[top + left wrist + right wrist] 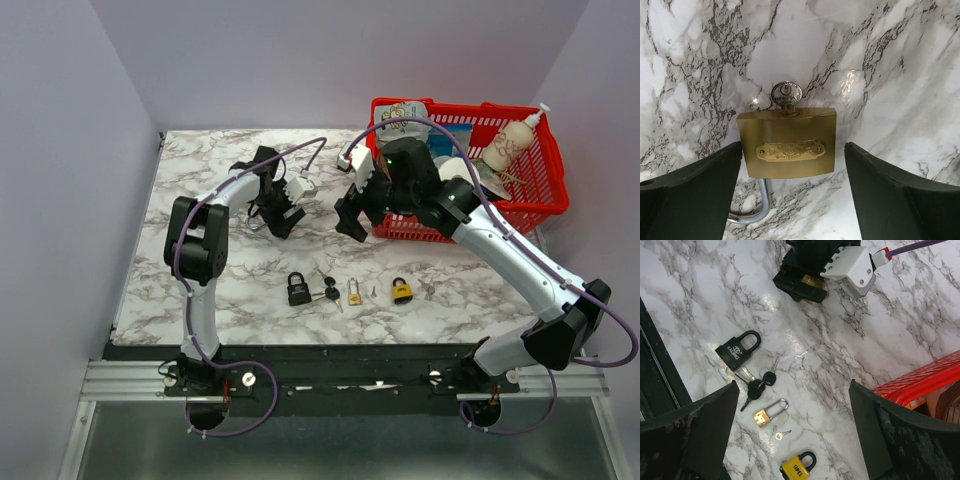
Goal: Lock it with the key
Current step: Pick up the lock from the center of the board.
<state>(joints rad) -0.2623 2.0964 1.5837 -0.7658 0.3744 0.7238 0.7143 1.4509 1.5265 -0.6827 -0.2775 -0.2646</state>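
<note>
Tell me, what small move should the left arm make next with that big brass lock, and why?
Probably close the left gripper on the brass padlock. Its open fingers stand on either side of the lock's body, and the key sits in the keyhole. A firm hold would likely steady the lock for turning the key.

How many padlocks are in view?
4: large brass padlock between the fingers of the left end effector; black padlock, small brass padlock and yellow padlock in a row nearer the robot. The basket may hide more.
</note>
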